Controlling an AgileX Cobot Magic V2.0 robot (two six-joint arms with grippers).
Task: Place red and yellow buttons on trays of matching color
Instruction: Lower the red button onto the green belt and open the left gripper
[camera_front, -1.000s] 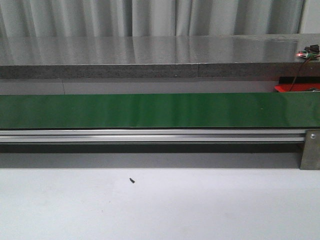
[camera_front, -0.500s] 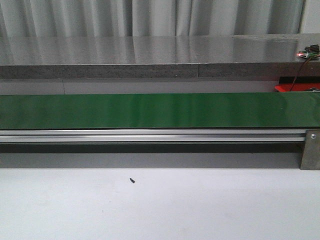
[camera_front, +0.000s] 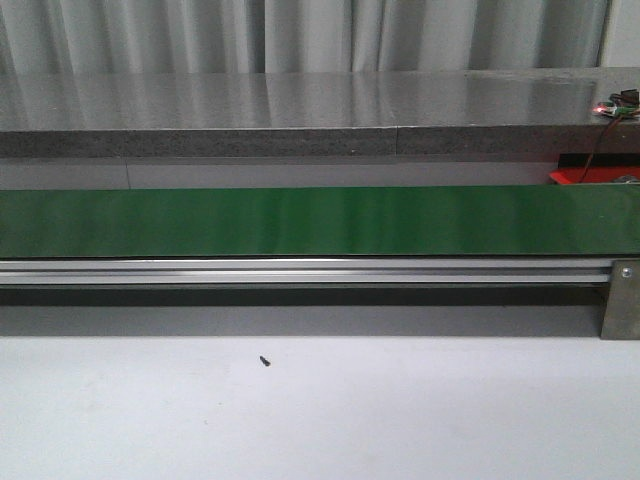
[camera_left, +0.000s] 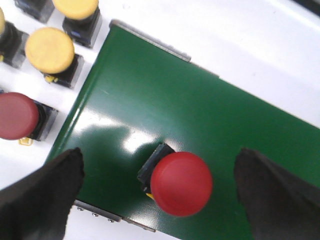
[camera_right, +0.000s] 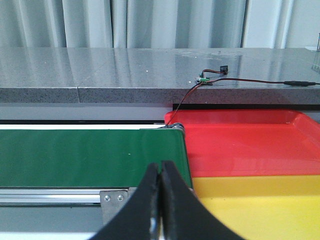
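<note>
Left wrist view | risk: red button (camera_left: 181, 183) riding green belt (camera_left: 200, 125), likely to drift off-centre and tip under one finger | left gripper (camera_left: 160, 192) wide open, empty, straddling button, fingers at 9 and 3 o'clock | right gripper (camera_right: 161, 200) closed, empty, near red tray (camera_right: 250, 145)

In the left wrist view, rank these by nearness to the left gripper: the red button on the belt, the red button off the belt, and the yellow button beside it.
1. Red button on the green belt, between the left gripper's fingers.
2. Red button off the belt, on the white surface alongside.
3. Yellow button, beyond that one.
</note>
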